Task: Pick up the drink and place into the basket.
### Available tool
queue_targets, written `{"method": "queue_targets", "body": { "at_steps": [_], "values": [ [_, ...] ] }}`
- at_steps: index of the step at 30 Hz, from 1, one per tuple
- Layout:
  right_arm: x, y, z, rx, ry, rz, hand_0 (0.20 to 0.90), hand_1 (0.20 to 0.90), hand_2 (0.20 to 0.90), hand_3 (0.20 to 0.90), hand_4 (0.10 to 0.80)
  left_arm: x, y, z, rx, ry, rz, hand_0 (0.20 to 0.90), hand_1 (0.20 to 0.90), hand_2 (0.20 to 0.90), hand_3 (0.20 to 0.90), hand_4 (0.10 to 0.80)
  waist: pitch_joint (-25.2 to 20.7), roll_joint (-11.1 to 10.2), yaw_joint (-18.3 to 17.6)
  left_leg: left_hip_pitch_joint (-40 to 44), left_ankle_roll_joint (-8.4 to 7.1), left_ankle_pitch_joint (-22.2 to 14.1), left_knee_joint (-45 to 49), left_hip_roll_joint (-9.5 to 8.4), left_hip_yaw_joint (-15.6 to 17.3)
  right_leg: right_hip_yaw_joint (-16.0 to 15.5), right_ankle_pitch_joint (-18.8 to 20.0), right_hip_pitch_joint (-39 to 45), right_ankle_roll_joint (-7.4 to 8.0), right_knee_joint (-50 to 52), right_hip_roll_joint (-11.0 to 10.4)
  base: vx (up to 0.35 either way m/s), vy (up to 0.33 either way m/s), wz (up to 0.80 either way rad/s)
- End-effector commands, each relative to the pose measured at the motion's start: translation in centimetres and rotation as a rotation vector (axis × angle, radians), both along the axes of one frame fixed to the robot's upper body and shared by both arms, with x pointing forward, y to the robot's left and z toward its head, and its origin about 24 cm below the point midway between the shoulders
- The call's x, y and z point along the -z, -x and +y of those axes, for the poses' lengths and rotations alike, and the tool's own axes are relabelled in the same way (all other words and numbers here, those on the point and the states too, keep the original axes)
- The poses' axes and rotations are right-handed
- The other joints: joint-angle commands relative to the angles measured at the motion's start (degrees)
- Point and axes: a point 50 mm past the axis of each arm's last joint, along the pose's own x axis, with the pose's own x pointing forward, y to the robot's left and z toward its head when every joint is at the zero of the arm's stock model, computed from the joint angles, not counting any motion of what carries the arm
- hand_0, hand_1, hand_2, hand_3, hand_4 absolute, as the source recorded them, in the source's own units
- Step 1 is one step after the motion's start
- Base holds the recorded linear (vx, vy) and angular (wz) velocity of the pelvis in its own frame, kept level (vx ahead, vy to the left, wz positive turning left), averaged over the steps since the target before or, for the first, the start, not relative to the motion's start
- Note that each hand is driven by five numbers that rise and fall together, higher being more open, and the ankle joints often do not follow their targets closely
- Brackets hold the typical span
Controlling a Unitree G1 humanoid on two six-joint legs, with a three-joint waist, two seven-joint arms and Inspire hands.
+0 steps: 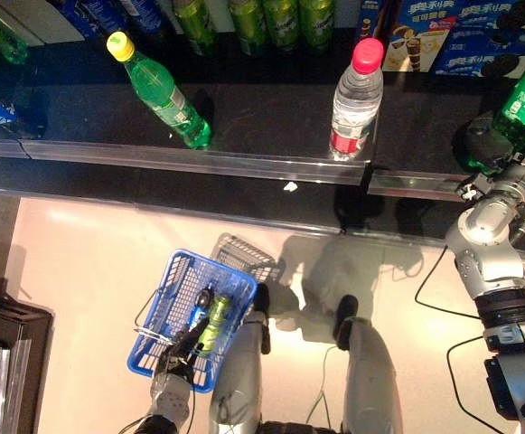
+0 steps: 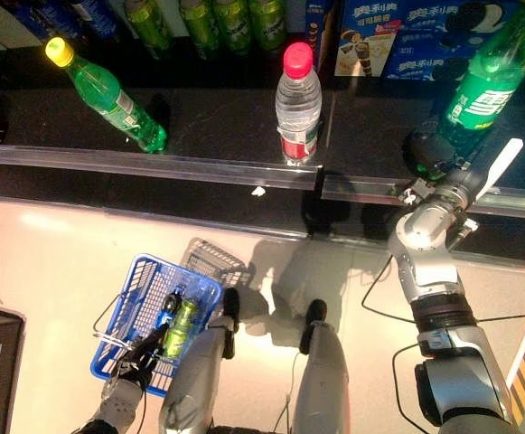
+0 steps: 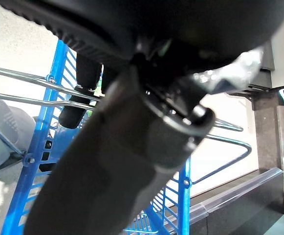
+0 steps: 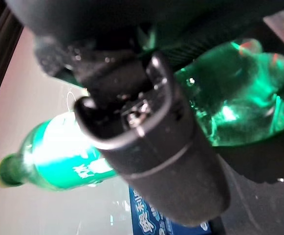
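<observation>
Gripping the base of a green drink bottle [image 2: 483, 77] at the upper right of the frame, the robot's right hand [image 2: 432, 152] reaches onto the dark shelf [image 1: 262, 108], its fingers curled round the bottle's lower body as the right wrist view shows. The bottle stands tilted at the shelf's front edge. At lower left, the left hand [image 1: 182, 348] closes on the wire handle of a blue basket [image 1: 173, 289] hanging above the pale floor [image 1: 90, 262]; a small green can [image 1: 215, 322] already lies inside. Farther along the shelf, a leaning green bottle with a yellow cap [image 1: 158, 89] sits at upper left, and a clear water bottle with a red cap [image 1: 357, 98] stands near the centre.
</observation>
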Motion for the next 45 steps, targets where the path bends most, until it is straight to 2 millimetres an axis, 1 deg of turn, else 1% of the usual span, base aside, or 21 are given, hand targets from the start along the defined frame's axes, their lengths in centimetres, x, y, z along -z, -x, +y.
{"method": "queue_targets", "body": {
  "at_steps": [1,7,8,12,13,15,16,18,20,22,25,28,29,31,34,36,38,40,42,43,45],
  "values": [
    [-7.2,2.0,-0.8,0.018,0.092,-0.328,0.3,0.3,0.3,0.2,0.1,-0.5,1.2,1.7,0.007,-0.072,-0.051,0.3,0.3,0.3,0.2,0.1,-0.4,-2.6,-2.1,-1.5,1.25,0.3,13.9,-1.48,1.0,-0.8,4.3,7.7,-0.07,-10.7,0.9,-0.043,0.055,0.0],
    [-6.8,3.1,-0.8,0.006,0.123,-0.362,0.3,0.3,0.3,0.2,0.1,-0.4,1.7,1.9,-0.017,-0.063,-0.053,0.3,0.3,0.3,0.2,0.1,-0.4,-2.7,-2.9,1.5,1.2,-0.1,13.9,-1.25,1.9,-0.6,3.6,10.7,-0.26,-10.6,0.7,-0.038,0.06,0.02],
    [-7.1,3.9,-0.3,-0.01,0.159,-0.418,0.3,0.3,0.3,0.2,0.1,-0.3,1.8,2.0,-0.028,-0.059,-0.057,0.3,0.3,0.3,0.2,0.1,-0.5,-2.9,-3.3,2.6,1.15,-0.3,13.8,-1.09,2.3,-0.5,3.4,11.8,-0.28,-10.6,0.6,-0.037,0.07,0.02],
    [-6.5,5.2,1.0,-0.066,0.219,-0.456,0.3,0.3,0.3,0.2,0.1,-0.3,2.1,2.0,-0.038,-0.06,-0.055,0.3,0.3,0.3,0.2,0.1,-1.7,-3.3,-4.0,3.9,1.05,-0.9,14.0,-0.67,3.1,-0.4,2.8,13.1,-0.16,-10.4,0.2,-0.02,0.062,0.01],
    [-5.8,6.1,1.9,-0.121,0.239,-0.474,0.3,0.3,0.3,0.2,0.1,-0.1,2.6,2.1,-0.052,-0.06,-0.047,0.3,0.3,0.3,0.2,0.1,-3.0,-3.7,-4.7,5.2,0.96,-1.1,13.8,-0.27,3.7,-0.1,2.3,14.2,-0.22,-10.4,0.2,0.012,0.076,-0.05],
    [-4.9,6.7,2.5,-0.179,0.245,-0.478,0.3,0.3,0.3,0.2,0.1,0.2,3.1,2.2,-0.074,-0.055,-0.038,0.3,0.3,0.3,0.2,0.1,-4.3,-4.1,-5.4,6.1,0.7,-1.0,14.0,0.26,4.2,0.1,1.9,15.6,-0.33,-10.7,0.4,0.018,0.062,0.02],
    [-4.9,6.7,2.5,-0.179,0.245,-0.478,0.3,0.3,0.3,0.2,0.1,0.1,3.1,2.2,-0.074,-0.056,-0.038,0.3,0.3,0.3,0.2,0.1,-4.4,-4.1,-5.3,6.0,0.76,-0.7,13.7,0.22,4.2,0.1,2.3,15.6,-0.36,-11.0,0.5,0.042,0.051,0.03],
    [-4.2,7.5,3.5,-0.283,0.267,-0.477,0.3,0.3,0.3,0.2,0.1,0.4,3.8,2.4,-0.092,-0.059,-0.037,0.3,0.3,0.3,0.2,0.1,-6.4,-4.6,-5.9,8.3,0.49,-1.3,13.1,0.65,4.9,0.3,1.7,18.2,-0.28,-12.1,0.6,0.057,0.063,-0.06],
    [-3.7,8.2,4.3,-0.362,0.287,-0.474,0.3,0.3,0.3,0.2,0.1,0.4,4.2,2.4,-0.09,-0.072,-0.036,0.3,0.3,0.3,0.2,0.1,-8.1,-5.0,-6.0,9.9,0.51,-1.4,11.8,0.74,5.6,0.4,2.0,19.8,-0.08,-13.5,0.7,0.042,0.051,-0.08],
    [-3.4,8.6,4.6,-0.412,0.283,-0.47,0.3,0.3,0.3,0.2,0.1,0.4,4.4,2.4,-0.092,-0.081,-0.03,0.3,0.3,0.3,0.2,0.1,-8.9,-5.3,-6.1,10.7,0.54,-1.6,11.2,0.72,5.9,0.4,2.1,20.8,0.07,-14.2,0.7,0.03,0.025,-0.02],
    [-2.5,9.0,5.4,-0.558,0.266,-0.442,0.3,0.3,0.3,0.2,0.1,0.4,5.0,3.1,-0.099,-0.116,-0.015,0.3,0.3,0.3,0.2,0.1,-11.3,-6.1,-6.1,12.9,0.58,-2.2,9.8,0.89,6.6,0.5,2.1,23.0,0.43,-15.9,1.0,0.057,0.012,0.0],
    [-1.5,9.1,6.6,-0.732,0.219,-0.399,0.3,0.3,0.3,0.2,0.1,0.3,5.2,3.3,-0.092,-0.145,-0.026,0.3,0.3,0.3,0.2,0.1,-13.7,-6.6,-5.9,15.4,0.58,-2.6,7.7,0.64,7.0,0.6,2.3,25.7,0.78,-18.2,1.5,0.097,0.01,0.03],
    [-1.1,9.1,7.3,-0.799,0.221,-0.381,0.3,0.3,0.3,0.2,0.1,0.1,5.1,3.4,-0.078,-0.166,-0.039,0.3,0.3,0.3,0.2,0.1,-14.4,-6.8,-5.7,16.1,0.63,-2.8,7.0,0.51,7.0,0.6,2.4,26.5,0.92,-18.9,1.6,0.076,0.003,0.02],
    [-0.8,9.2,8.1,-0.877,0.219,-0.368,0.3,0.3,0.3,0.2,0.1,-0.2,5.0,3.5,-0.06,-0.188,-0.06,0.3,0.3,0.3,0.2,0.1,-15.0,-7.0,-5.4,16.9,0.72,-2.9,6.1,0.39,7.0,0.5,2.6,27.2,1.07,-19.6,1.6,0.044,0.001,0.02],
    [-0.7,9.6,10.0,-1.083,0.205,-0.356,0.3,0.3,0.3,0.2,0.1,-0.8,4.7,3.6,-0.031,-0.217,-0.115,0.3,0.3,0.3,0.2,0.1,-16.1,-7.3,-4.4,18.1,0.75,-2.9,4.4,0.31,6.8,0.1,2.9,28.5,1.29,-20.7,1.8,0.037,-0.002,0.03],
    [-0.5,10.0,12.0,-1.307,0.186,-0.363,0.3,0.3,0.3,0.2,0.1,-1.4,4.3,3.6,-0.021,-0.223,-0.17,0.3,0.3,0.3,0.2,0.1,-16.5,-7.4,-3.3,18.9,0.73,-2.9,3.0,0.21,6.5,-0.5,3.1,29.3,1.38,-21.5,1.8,0.0,0.0,0.0],
    [-0.5,10.2,13.4,-1.439,0.166,-0.375,0.3,0.3,0.3,0.2,0.1,-1.7,4.2,3.7,-0.014,-0.227,-0.203,0.3,0.3,0.3,0.2,0.1,-16.6,-7.5,-2.5,19.5,0.74,-3.0,1.6,0.06,6.2,-1.0,3.3,29.8,1.5,-22.0,1.8,0.001,-0.001,0.12],
    [-0.5,10.3,14.3,-1.516,0.146,-0.383,0.3,0.3,0.3,0.2,0.1,-1.9,4.0,3.8,-0.01,-0.23,-0.223,0.3,0.3,0.3,0.2,0.1,-16.7,-7.6,-1.9,19.9,0.74,-2.9,0.7,-0.05,6.0,-1.3,3.4,30.2,1.57,-22.4,1.9,0.008,-0.006,0.14],
    [-0.6,10.6,16.2,-1.654,0.126,-0.394,0.3,0.3,0.3,0.2,0.1,-2.4,3.8,3.8,-0.006,-0.235,-0.268,0.3,0.3,0.3,0.2,0.1,-16.9,-7.6,-0.7,20.4,0.68,-2.6,-0.8,-0.09,5.3,-2.0,3.5,30.8,1.6,-22.9,2.0,0.014,-0.008,0.2],
    [-0.6,10.7,16.5,-1.681,0.123,-0.396,0.3,0.3,0.3,0.2,0.1,-2.6,3.6,3.8,-0.003,-0.235,-0.28,0.3,0.3,0.3,0.2,0.1,-16.9,-7.6,-0.4,20.5,0.67,-2.6,-1.1,-0.14,5.0,-2.2,3.5,30.9,1.61,-23.0,2.0,0.006,-0.003,0.37],
    [-0.7,11.0,18.0,-1.76,0.117,-0.397,0.3,0.3,0.3,0.2,0.1,-3.4,2.9,3.6,0.022,-0.242,-0.337,0.3,0.3,0.3,0.2,0.1,-17.0,-7.4,0.8,20.5,0.6,-2.4,-2.2,-0.26,4.1,-2.9,3.6,31.1,1.58,-23.3,2.0,-0.001,0.004,0.37]
  ]
}}
